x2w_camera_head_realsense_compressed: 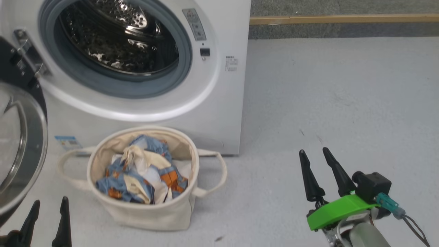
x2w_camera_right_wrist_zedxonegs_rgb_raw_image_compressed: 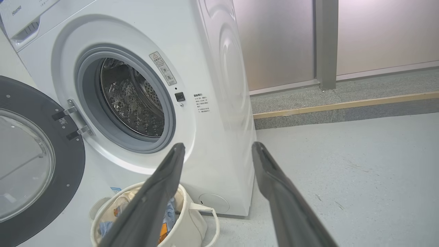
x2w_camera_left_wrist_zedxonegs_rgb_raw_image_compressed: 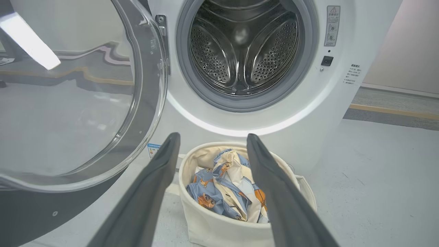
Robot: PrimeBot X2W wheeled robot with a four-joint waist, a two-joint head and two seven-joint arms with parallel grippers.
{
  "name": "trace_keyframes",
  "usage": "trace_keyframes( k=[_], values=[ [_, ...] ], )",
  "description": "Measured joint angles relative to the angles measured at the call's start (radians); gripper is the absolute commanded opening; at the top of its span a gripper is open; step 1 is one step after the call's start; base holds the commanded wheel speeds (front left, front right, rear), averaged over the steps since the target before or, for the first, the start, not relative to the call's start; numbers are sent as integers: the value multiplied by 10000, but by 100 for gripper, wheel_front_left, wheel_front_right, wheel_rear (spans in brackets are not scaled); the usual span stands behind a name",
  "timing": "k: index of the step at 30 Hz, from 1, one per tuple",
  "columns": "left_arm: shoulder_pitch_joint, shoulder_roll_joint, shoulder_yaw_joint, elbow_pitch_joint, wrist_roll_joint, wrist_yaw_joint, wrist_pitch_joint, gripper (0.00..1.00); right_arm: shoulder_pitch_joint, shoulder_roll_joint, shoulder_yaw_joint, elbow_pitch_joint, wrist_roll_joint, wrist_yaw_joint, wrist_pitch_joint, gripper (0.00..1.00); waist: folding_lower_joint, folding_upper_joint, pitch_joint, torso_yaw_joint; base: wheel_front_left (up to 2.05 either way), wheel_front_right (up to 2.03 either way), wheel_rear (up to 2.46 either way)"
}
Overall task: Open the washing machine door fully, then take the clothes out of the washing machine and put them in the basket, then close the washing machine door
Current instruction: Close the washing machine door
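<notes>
Clothes (x2w_camera_head_realsense_compressed: 140, 175) lie in the canvas basket (x2w_camera_head_realsense_compressed: 151, 216), just before the washing machine (x2w_camera_head_realsense_compressed: 219, 113); its drum (x2w_camera_left_wrist_zedxonegs_rgb_raw_image_compressed: 240, 51) looks empty. Washing machine door (x2w_camera_head_realsense_compressed: 24, 137) stands wide open. Left gripper (x2w_camera_head_realsense_compressed: 50, 202) and right gripper (x2w_camera_head_realsense_compressed: 313, 151): fingers apart, holding nothing. Outstanding, in my judgement: closing the door.

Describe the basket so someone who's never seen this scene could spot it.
Start at the white front-loading washing machine, its door swung open. On the floor just in front, below the drum opening, stands the basket. It is the only soft, round cream canvas thing there, with two loop handles and blue printed clothes inside.
</notes>
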Motion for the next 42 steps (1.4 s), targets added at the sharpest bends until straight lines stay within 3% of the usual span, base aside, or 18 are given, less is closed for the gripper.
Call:
trace_keyframes(
  k=[10,18,42],
  values=[
    [-2,-92,215,36,249,102,0,100,121,8,15,0,0,0,0,100,0,0,51,169,-88,88,0],
    [-81,-257,420,-38,569,190,0,100,120,8,23,56,0,0,2,100,0,0,26,804,-2,2,0],
    [-64,-430,1020,-219,713,625,117,100,443,21,500,313,441,0,2,100,0,0,-692,4786,0,0,0]
  ],
)
